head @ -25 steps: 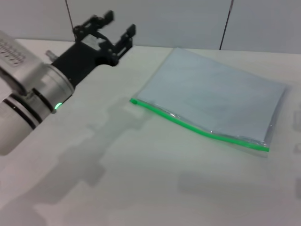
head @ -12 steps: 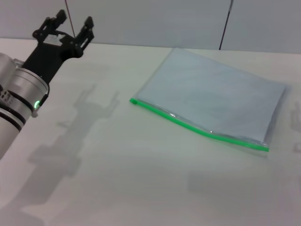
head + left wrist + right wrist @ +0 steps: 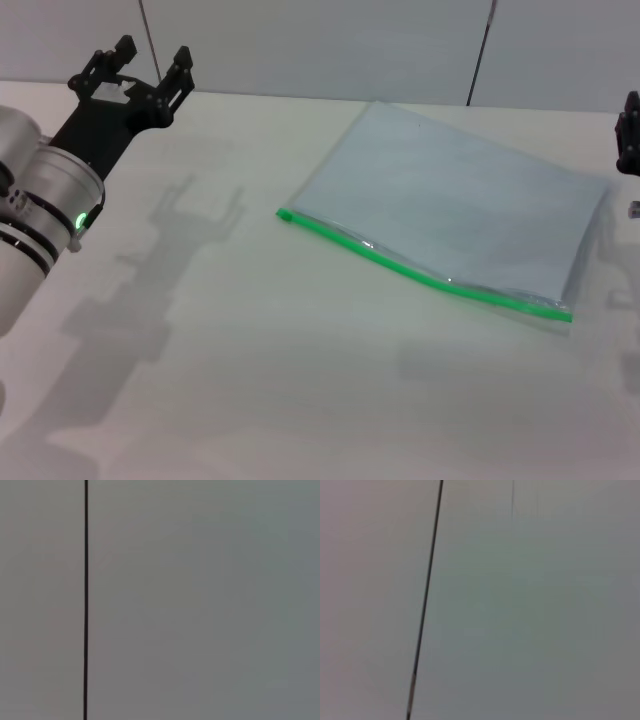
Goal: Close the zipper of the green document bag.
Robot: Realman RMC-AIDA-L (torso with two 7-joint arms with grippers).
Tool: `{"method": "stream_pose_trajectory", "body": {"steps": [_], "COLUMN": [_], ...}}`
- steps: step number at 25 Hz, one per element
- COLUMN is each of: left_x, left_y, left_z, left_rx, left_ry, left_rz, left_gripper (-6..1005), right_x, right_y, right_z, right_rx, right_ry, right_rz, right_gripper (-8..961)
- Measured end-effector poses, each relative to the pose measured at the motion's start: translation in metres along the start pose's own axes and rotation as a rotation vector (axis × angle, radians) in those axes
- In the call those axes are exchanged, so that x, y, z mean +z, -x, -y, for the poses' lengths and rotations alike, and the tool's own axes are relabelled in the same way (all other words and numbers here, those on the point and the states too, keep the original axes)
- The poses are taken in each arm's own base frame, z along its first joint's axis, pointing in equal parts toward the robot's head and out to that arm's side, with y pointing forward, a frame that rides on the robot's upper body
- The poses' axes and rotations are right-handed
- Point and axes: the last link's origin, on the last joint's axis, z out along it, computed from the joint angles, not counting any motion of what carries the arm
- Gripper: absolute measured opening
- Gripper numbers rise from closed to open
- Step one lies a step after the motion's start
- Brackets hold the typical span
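White tabletop below a grey panelled wall. At upper left, the left gripper (image 3: 142, 66) hovers with fingers spread, empty. The right gripper (image 3: 630, 135) barely shows at the right edge; whether its fingers are parted cannot be told. The green document bag (image 3: 455, 215) lies flat right of centre, zipper (image 3: 420, 275) along its near edge. It looks light, floppy and slippery: pin one end and pull the slider, which is too small to locate.

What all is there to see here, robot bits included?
green document bag: one, translucent pale blue-grey, flat on the table, right of centre.
zipper: one, bright green strip along the bag's near long edge.
table: one, off-white, under everything.
wall: pale grey panels with dark seams, behind the table.
left end effector: one, black on a silver arm, fingers apart, raised at far left, away from the bag.
right end effector: one, black, only a sliver at the right edge.
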Motion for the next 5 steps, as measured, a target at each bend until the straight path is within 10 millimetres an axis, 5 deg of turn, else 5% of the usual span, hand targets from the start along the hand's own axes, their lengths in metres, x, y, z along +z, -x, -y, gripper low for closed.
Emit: {"method": "stream_pose_trajectory", "body": {"steps": [5], "left_x": [0.0047], "left_y": [0.0006], "left_z": [-0.0046], "left_rx": [0.003], "left_ry": [0.021], "left_rz": [0.007], "left_gripper": [719], "right_x": [0.0028], "right_y": [-0.0002], "right_z": [-0.0001], "right_rx": [0.008], "right_ry": [-0.001], "right_rz": [-0.010], "right_gripper": [488]}}
